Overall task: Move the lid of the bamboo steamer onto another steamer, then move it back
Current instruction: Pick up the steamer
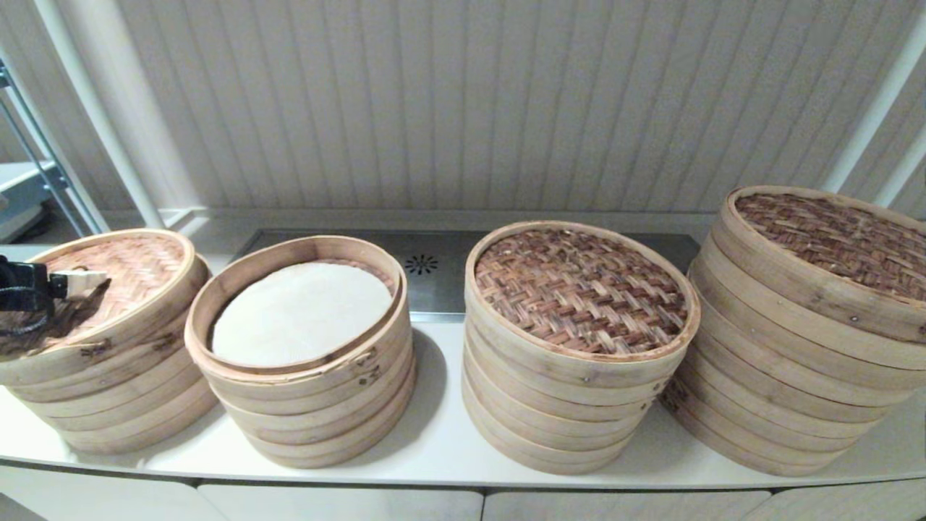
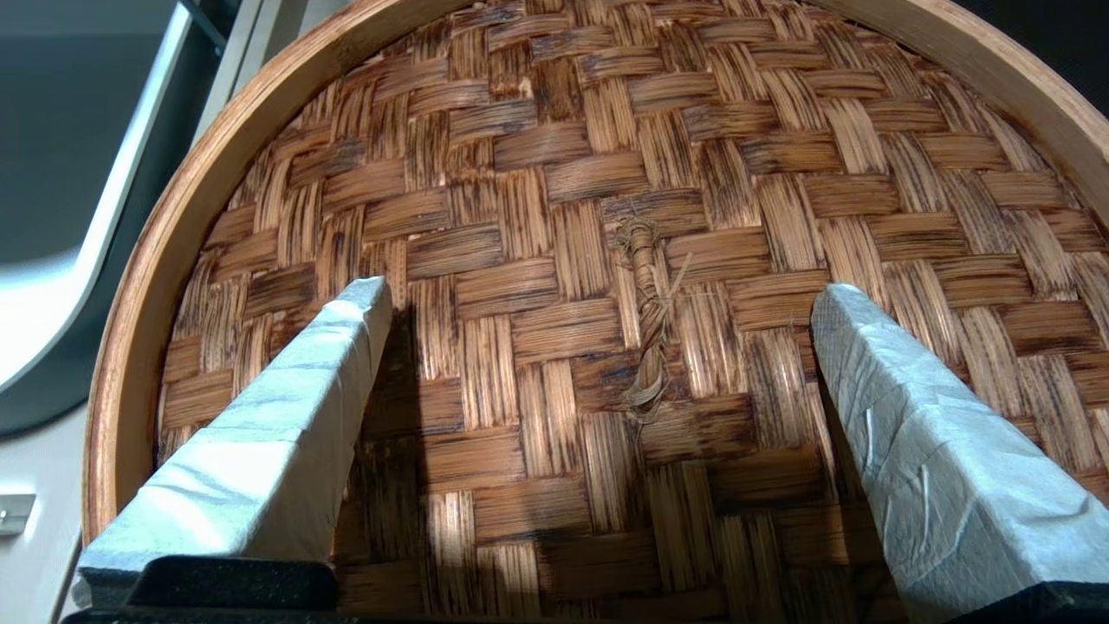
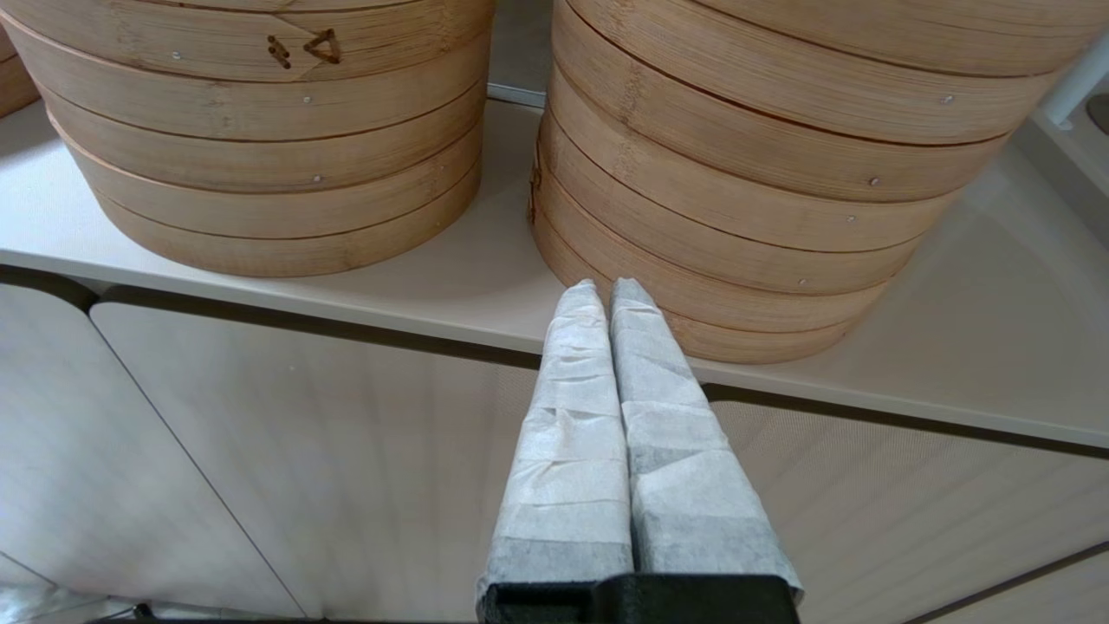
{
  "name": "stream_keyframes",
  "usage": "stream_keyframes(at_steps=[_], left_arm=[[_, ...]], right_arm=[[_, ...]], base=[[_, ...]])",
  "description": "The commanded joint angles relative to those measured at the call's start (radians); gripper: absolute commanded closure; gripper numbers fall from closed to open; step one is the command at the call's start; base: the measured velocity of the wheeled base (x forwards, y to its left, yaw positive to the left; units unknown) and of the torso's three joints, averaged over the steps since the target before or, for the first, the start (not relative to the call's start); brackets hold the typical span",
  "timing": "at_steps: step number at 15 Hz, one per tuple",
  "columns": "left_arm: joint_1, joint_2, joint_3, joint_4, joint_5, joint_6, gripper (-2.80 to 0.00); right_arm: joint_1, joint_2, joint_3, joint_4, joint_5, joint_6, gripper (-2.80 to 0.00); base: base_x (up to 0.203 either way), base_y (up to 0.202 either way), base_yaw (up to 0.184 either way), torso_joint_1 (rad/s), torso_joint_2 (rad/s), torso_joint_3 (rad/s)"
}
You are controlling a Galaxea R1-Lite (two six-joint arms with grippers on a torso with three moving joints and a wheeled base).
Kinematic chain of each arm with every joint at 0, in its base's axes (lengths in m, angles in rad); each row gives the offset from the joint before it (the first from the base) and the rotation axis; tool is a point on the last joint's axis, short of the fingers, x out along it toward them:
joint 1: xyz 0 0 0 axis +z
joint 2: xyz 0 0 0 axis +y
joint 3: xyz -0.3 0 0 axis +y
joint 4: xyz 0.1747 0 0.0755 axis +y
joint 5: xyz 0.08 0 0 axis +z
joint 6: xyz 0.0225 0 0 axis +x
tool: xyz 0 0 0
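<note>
Four bamboo steamer stacks stand in a row on the counter. The far-left stack wears a woven lid [image 1: 123, 271] [image 2: 554, 173]. My left gripper [image 1: 79, 281] [image 2: 598, 296] hovers open just above it, its taped fingers [image 2: 346, 347] standing either side of the lid's small twisted loop [image 2: 645, 321] without touching it. The second stack [image 1: 304, 362] has no lid and shows a white liner [image 1: 300, 311]. The third stack [image 1: 579, 289] and the fourth stack [image 1: 832, 239] carry darker woven lids. My right gripper [image 3: 606, 290] is shut on nothing, low in front of the counter edge.
The white counter [image 1: 441, 434] [image 3: 433, 286] has a front edge close to the stacks. A steel drain panel [image 1: 434, 282] lies behind them. A metal rack [image 1: 36, 181] stands at the far left. The stacks sit near one another, with narrow gaps.
</note>
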Motion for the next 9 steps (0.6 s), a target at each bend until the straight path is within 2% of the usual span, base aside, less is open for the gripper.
stream_keyframes(at_steps=[1,4,5,9], left_arm=[[0.000,-0.002,0.001,-0.001,-0.002,0.003,-2.80],[0.000,0.010,0.003,-0.001,-0.001,0.004,-2.80],[0.000,0.013,0.004,-0.001,-0.002,0.004,0.00],[0.000,0.033,0.004,-0.020,-0.002,-0.002,0.00]], right_arm=[[0.001,-0.002,0.000,0.000,0.001,-0.001,0.00],[0.001,-0.002,0.000,0.000,0.001,-0.001,0.00],[0.001,-0.002,0.000,0.000,0.001,-0.001,0.00],[0.001,-0.002,0.000,0.000,0.001,-0.001,0.00]], base=[[0.000,0.000,0.000,0.000,0.00,0.000],[0.000,0.000,0.000,0.000,0.00,0.000],[0.000,0.000,0.000,0.000,0.00,0.000],[0.000,0.000,0.000,0.000,0.00,0.000]])
